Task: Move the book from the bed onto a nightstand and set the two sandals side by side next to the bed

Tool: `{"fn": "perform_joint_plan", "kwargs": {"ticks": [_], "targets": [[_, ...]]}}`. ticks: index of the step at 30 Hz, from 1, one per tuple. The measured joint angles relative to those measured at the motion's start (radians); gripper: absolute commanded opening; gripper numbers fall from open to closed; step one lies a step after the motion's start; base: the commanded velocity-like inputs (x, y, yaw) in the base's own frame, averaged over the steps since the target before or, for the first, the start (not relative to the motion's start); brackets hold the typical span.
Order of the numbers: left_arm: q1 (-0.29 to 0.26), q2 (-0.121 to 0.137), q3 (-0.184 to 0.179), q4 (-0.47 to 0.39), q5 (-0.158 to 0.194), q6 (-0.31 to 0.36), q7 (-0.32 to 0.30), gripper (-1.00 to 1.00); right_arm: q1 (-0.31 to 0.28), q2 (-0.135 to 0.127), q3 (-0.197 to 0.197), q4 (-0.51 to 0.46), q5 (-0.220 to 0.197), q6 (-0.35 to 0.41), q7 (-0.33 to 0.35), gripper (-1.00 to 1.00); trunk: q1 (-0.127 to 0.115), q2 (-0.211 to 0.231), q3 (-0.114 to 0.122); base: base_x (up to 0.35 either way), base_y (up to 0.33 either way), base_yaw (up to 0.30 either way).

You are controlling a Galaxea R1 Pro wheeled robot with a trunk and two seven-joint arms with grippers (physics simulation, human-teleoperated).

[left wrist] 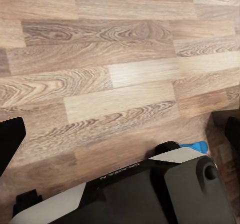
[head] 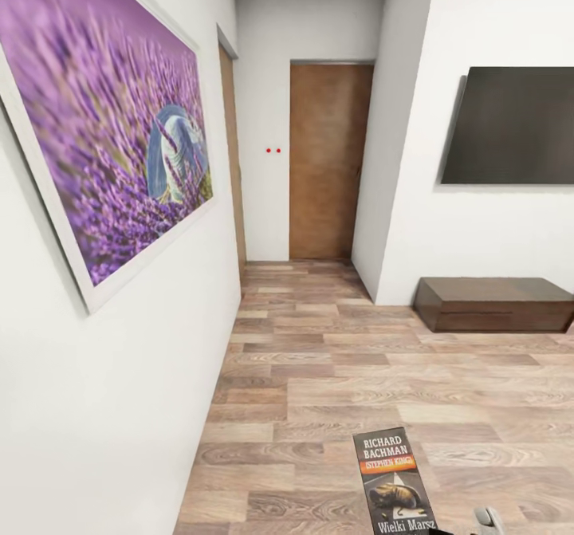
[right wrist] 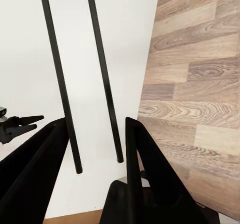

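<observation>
Our left gripper (left wrist: 122,134) hangs slack over the wood-plank floor (left wrist: 115,58), its two dark fingers far apart with nothing between them. Just past the robot's base (left wrist: 150,194) we see a scrap of bright blue on the planks, which we take for a sandal (left wrist: 196,146).

In the head view, a large lavender painting (head: 104,120) fills the wall close on our left. A brown door (head: 328,160) closes the corridor ahead.

The book (head: 395,483) is not on the bed or a nightstand. It stands low in front of us, cover facing up, clear of the floor. We judge it is being carried, but the frame edge cuts off whatever grips it.

Further right are the black wall screen (head: 514,124) and, beneath it, the long dark bench (head: 494,304), which is not a nightstand.

Our right gripper (right wrist: 95,129) shows two black fingers with a gap between them. In the gap we see the book edge-on, white pages between two thin dark covers (right wrist: 102,73). We cannot tell whether the fingers are clamped on the book.

We judge the step in hand is carrying the book to a nightstand. Neither the bed nor a nightstand is ahead, so we should turn the base slowly away from the left wall. We should keep the book level and close to the trunk, lay it flat on the nightstand top, and let go only then.
</observation>
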Motion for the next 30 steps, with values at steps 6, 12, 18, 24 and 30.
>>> {"fn": "perform_joint_plan", "kwargs": {"ticks": [6, 12, 18, 24, 30], "targets": [[0.000, 0.000, 0.000, 0.000, 0.000, 0.000, 0.000, 1.00, 0.000, 0.000, 0.000, 0.000, 0.000, 0.000, 0.000, -1.00, 0.000, 0.000, 0.000, 0.328, 0.000, 0.000], [0.000, 0.000, 0.000, 0.000, 0.000, 0.000, 0.000, 1.00, 0.000, 0.000, 0.001, 0.000, 0.000, -0.001, 0.001, -1.00, 0.000, 0.000, 0.000, 0.331, 0.000, 0.000], [0.000, 0.000, 0.000, 0.000, 0.000, 0.000, 0.000, 1.00, 0.000, 0.000, 0.002, 0.001, 0.000, 0.000, -0.002, -1.00, 0.000, 0.000, 0.000, 0.331, 0.000, 0.000], [0.000, 0.000, 0.000, 0.000, 0.000, 0.000, 0.000, 1.00, 0.000, 0.000, 0.003, 0.001, 0.000, 0.000, -0.003, -1.00, 0.000, 0.000, 0.000, 0.331, 0.000, 0.000], [0.000, 0.000, 0.000, 0.000, 0.000, 0.000, 0.000, 1.00, 0.000, 0.000, 0.003, 0.000, -0.001, 0.000, -0.006, -1.00, 0.000, 0.000, 0.000, 0.331, 0.000, 0.000]]}}
